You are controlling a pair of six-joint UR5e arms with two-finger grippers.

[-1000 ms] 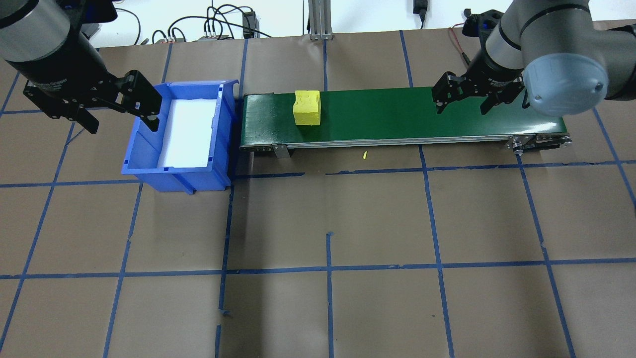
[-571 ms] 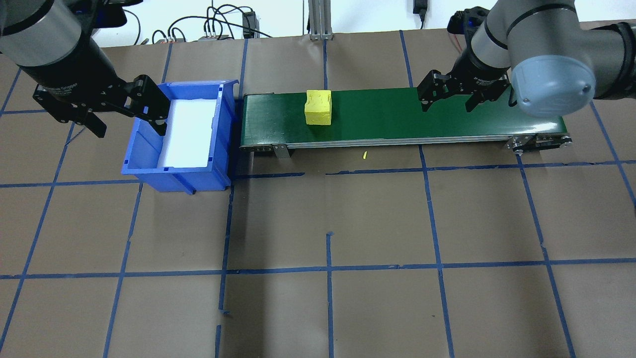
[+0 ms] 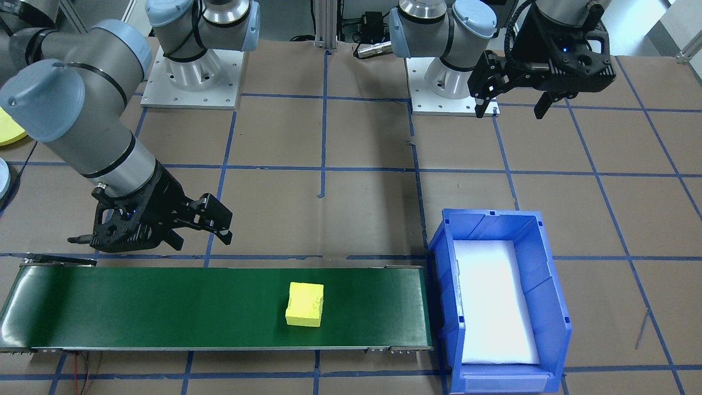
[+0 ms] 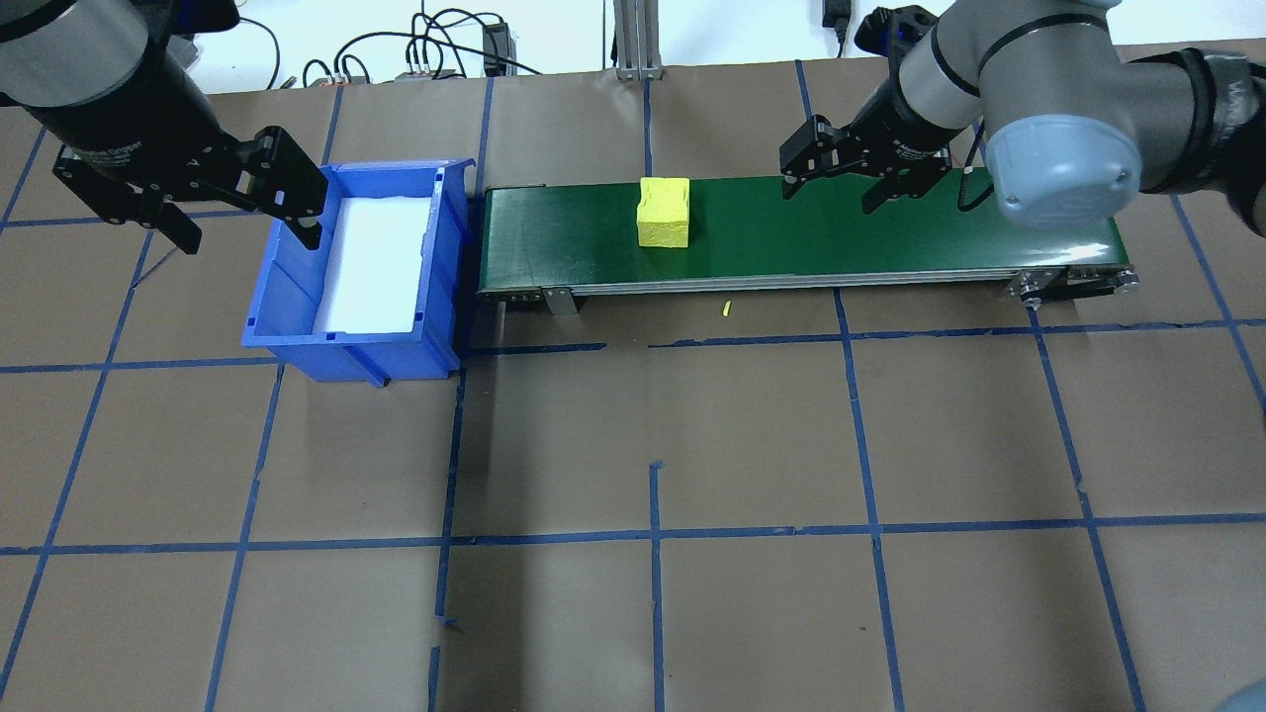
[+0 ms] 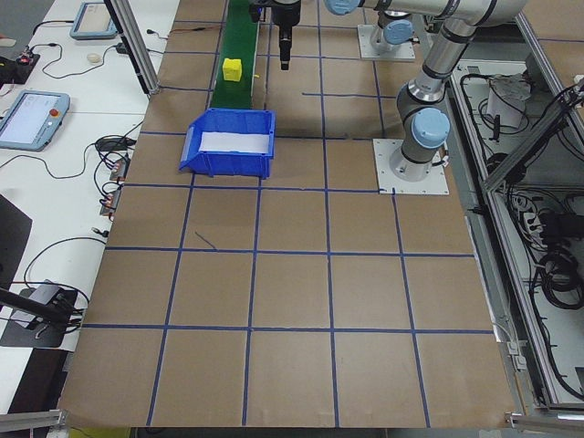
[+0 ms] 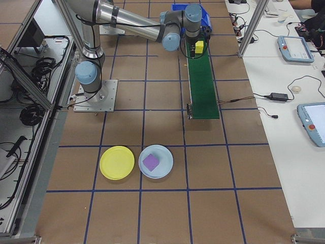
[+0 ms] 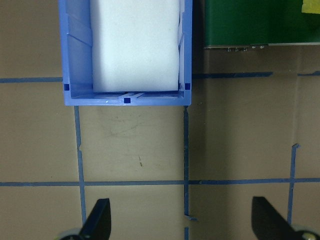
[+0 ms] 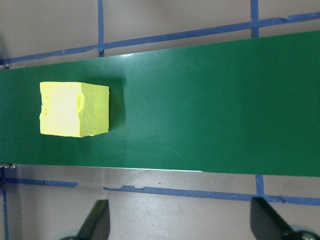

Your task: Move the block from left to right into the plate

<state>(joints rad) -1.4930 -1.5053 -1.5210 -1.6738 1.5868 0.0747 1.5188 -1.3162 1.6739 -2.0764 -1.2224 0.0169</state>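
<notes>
Yellow block riding the green belt, both my grippers spread and empty.

Overhead: the yellow block [image 4: 664, 213] sits left of mid-belt on the green conveyor [image 4: 890, 232], my right gripper [image 4: 836, 168] nearby, my left gripper [image 4: 237, 193] by the blue bin [image 4: 287, 297]. Right wrist: it looks light, foam-soft, dented; I'd pinch its flat sides. Right side view: the yellow plate [image 6: 117, 162] waits far off on brown paper.
</notes>
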